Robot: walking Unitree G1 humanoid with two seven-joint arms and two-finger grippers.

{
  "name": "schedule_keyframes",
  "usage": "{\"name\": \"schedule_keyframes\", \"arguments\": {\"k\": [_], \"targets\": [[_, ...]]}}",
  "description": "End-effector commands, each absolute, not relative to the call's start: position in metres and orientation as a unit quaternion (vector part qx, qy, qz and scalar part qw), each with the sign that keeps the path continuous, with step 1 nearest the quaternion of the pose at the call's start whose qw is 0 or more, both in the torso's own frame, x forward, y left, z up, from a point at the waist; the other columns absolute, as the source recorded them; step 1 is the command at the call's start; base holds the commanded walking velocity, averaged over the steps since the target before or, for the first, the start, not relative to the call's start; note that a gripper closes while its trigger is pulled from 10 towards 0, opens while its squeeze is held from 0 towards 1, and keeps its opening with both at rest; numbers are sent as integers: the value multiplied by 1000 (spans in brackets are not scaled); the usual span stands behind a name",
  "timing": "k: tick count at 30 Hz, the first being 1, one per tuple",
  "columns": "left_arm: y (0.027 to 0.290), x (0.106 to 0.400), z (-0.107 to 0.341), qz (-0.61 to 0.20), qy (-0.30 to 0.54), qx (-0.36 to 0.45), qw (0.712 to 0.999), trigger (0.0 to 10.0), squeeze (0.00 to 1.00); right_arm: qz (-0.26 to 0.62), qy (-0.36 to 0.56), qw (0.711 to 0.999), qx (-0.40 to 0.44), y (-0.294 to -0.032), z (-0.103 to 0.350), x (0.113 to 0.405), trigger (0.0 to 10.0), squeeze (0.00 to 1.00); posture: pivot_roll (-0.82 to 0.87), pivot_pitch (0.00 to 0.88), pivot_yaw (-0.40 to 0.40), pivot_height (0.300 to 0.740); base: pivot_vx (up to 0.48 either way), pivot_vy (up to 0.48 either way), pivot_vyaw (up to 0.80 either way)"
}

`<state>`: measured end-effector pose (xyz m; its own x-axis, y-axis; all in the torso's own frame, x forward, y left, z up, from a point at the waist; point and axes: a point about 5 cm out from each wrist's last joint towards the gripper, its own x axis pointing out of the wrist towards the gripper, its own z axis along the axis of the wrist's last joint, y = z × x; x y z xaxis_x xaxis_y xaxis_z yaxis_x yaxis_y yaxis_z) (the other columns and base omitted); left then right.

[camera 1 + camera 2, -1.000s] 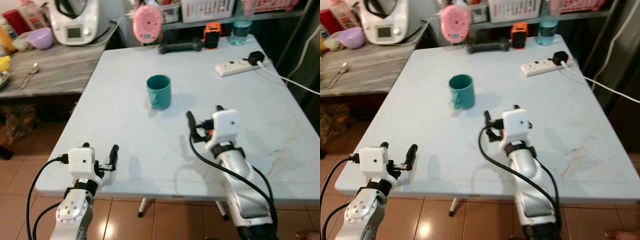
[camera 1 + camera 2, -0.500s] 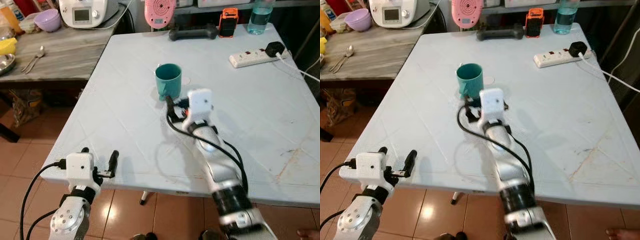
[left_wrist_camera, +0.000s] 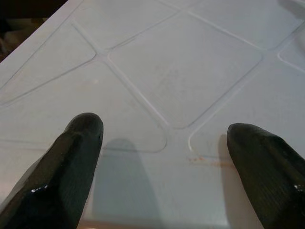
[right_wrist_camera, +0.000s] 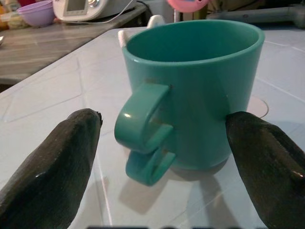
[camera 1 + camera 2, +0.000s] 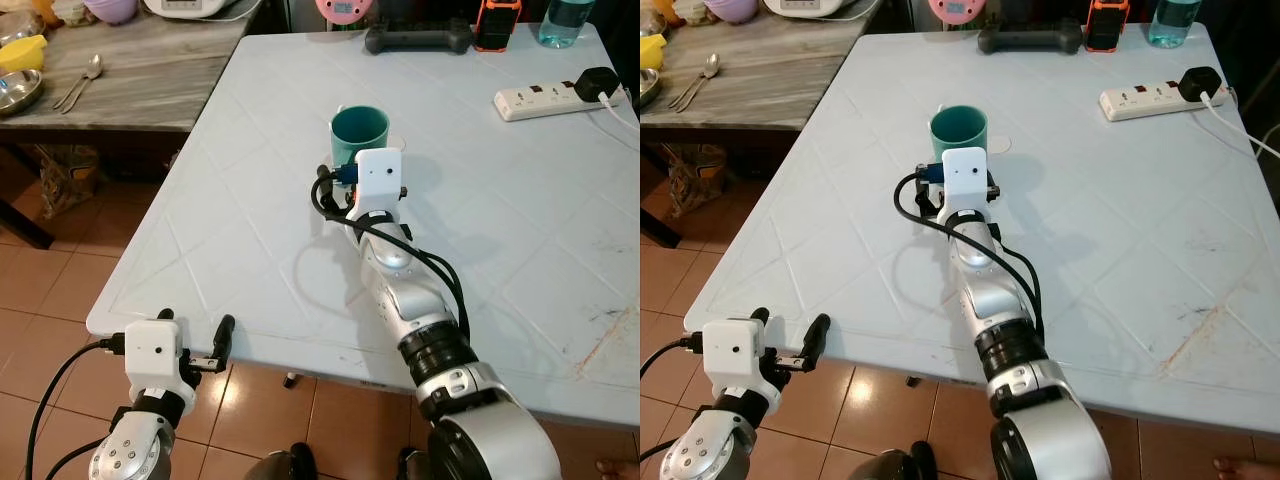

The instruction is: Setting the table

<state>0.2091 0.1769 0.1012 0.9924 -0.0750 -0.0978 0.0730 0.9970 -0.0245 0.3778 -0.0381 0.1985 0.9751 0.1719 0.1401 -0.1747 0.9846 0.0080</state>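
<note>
Pale-blue plastic desk [image 5: 250,200] over terracotta floor tiles [image 5: 50,300]; my open right gripper [image 4: 162,143] flanks the teal handled mug [image 5: 359,135], left gripper [image 3: 162,157] open.

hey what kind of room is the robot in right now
Most likely a home kitchen or dining corner. A teal mug stands on a pale plastic table, a wooden side counter holds spoons and a steel bowl, and the floor is terracotta tile.

A home kitchen (tiled floor [image 5: 60,290], spoons [image 5: 78,82], appliance [image 5: 815,6])
</note>
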Motion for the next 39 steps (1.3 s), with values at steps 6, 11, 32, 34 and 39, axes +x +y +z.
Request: {"name": "schedule_keyframes", "arguments": {"k": [6, 11, 32, 34, 39], "targets": [[178, 206, 100, -40, 61, -6, 997, 10000, 0, 104, -78, 991, 32, -7, 209, 375, 0, 0, -9, 261, 137, 740, 0, 0, 0], [178, 205, 100, -42, 63, -7, 997, 10000, 0, 85, -74, 993, 25, -13, 207, 378, 0, 0, -9, 261, 137, 740, 0, 0, 0], [170, 218, 102, -48, 46, -34, 997, 10000, 0, 80, -84, 993, -15, -42, 185, 371, 10000, 655, -50, 235, 137, 740, 0, 0, 0], [168, 220, 103, -46, 41, -39, 997, 10000, 871, 83, -88, 993, 1, -45, 184, 368, 10000, 1000, -50, 235, 137, 740, 0, 0, 0], [168, 223, 106, -47, 28, -45, 997, 10000, 1000, 89, -101, 991, -5, -47, 184, 364, 10000, 1000, -68, 233, 141, 740, 0, 0, 0]]}}
